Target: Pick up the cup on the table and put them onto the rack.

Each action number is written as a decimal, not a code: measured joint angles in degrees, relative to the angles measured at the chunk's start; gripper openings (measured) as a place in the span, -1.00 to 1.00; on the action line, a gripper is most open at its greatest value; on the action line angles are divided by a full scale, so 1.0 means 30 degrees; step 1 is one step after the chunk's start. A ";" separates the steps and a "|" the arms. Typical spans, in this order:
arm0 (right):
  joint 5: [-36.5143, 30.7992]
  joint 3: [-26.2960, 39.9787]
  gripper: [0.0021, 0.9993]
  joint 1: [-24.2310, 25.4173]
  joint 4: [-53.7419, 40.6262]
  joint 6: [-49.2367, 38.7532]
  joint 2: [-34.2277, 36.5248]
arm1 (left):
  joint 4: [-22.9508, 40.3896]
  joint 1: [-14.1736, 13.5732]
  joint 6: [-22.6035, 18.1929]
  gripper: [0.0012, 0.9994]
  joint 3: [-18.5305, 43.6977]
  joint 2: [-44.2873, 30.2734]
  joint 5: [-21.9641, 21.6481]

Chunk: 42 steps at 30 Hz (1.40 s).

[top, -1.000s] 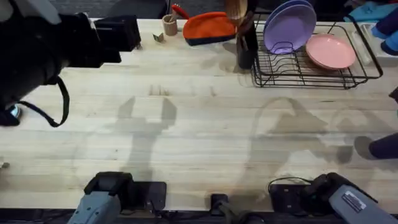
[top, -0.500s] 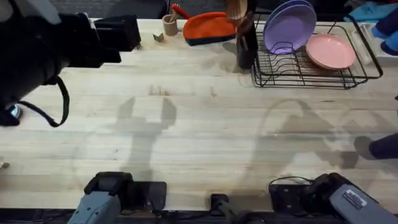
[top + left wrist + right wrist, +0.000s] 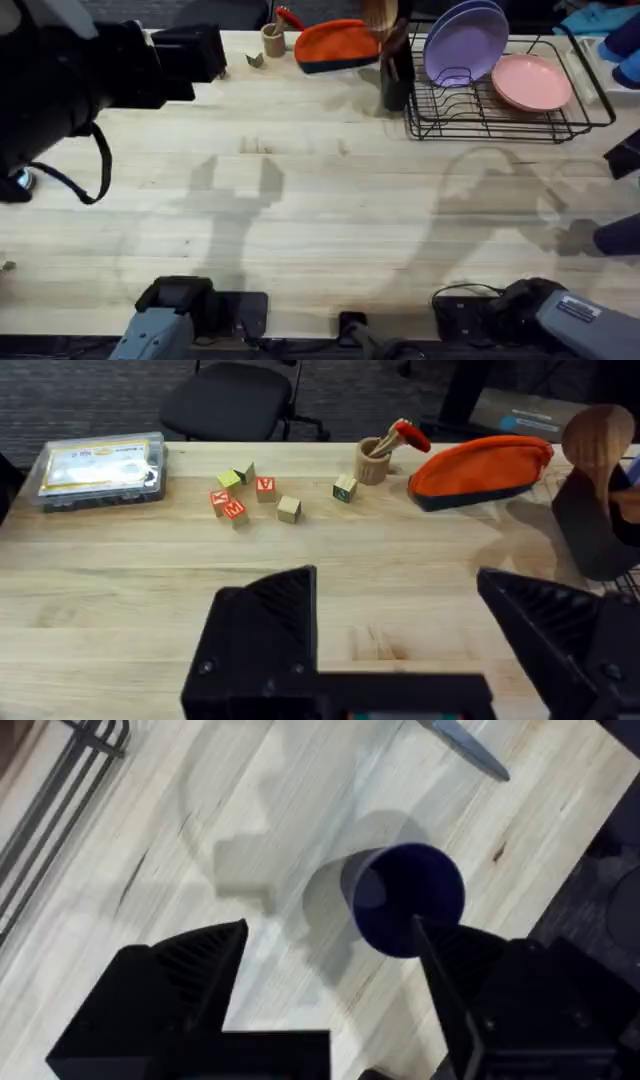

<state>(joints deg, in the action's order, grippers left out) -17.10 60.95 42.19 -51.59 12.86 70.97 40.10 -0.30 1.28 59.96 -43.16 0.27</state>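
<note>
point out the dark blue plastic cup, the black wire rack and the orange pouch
dark blue plastic cup (image 3: 405, 895), right wrist view, rim.
black wire rack (image 3: 480, 122), overhead view, bare floor wires.
orange pouch (image 3: 480, 463), left wrist view, side.

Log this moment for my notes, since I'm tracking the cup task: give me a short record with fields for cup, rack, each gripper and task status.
cup: dark blue cup standing upright on the table, near its right edge
rack: black wire rack at the far right, holding a lavender plate and a pink plate
left gripper: open, holding nothing, above bare table
right gripper: open, above the cup, not gripping it
task status: cup not yet picked up
</note>
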 joint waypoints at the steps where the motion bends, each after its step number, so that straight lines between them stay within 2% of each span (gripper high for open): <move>1: 0.0000 0.0000 0.99 0.0000 0.0040 0.0000 0.0145 | 0.0000 0.0000 0.0000 0.99 0.0000 -0.0006 0.0000; 13: 0.0000 0.0000 0.99 0.0000 0.0712 0.0000 0.2907 | 0.0000 0.0000 0.0000 0.99 0.0000 -0.0006 0.0000; 25: 0.0005 0.0000 0.97 0.0000 0.0859 -0.0005 0.3675 | 0.0000 0.0000 0.0000 0.99 0.0000 -0.0006 0.0000; 27: 0.0000 0.0000 0.86 0.0000 0.0888 0.0007 0.3675 | 0.0000 0.0000 0.0007 0.99 0.0000 -0.0006 0.0000; 28: 0.0000 0.0000 0.58 0.0000 0.0924 0.0010 0.3675 | 0.0001 0.0000 0.0000 0.99 0.0000 -0.0006 0.0000; 37: 0.0006 0.0000 -0.13 0.0000 0.0924 0.0068 0.3675 | 0.0015 0.0000 0.0006 0.99 0.0000 -0.0006 0.0000; 39: 0.0002 0.0000 -0.38 0.0000 0.0924 0.0072 0.3675 | 0.0067 0.0000 0.0000 0.99 0.0000 -0.0006 0.0000; 40: 0.0003 0.0000 -0.57 0.0000 0.0924 0.0090 0.3675 | 0.0144 0.0000 0.0000 0.99 0.0000 -0.0006 0.0000; 41: -0.0103 0.0007 -0.92 0.0000 0.0920 0.0138 0.3675 | 0.0373 0.0000 0.0000 0.99 0.0000 -0.0006 0.0000; 42: -0.0215 0.0021 -0.93 0.0000 0.0917 0.0145 0.3675 | 0.0428 0.0000 0.0000 0.99 0.0000 -0.0006 0.0000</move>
<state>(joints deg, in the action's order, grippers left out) -17.75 61.01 42.19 -48.84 13.30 82.00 41.38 -0.30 1.28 59.96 -43.18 0.27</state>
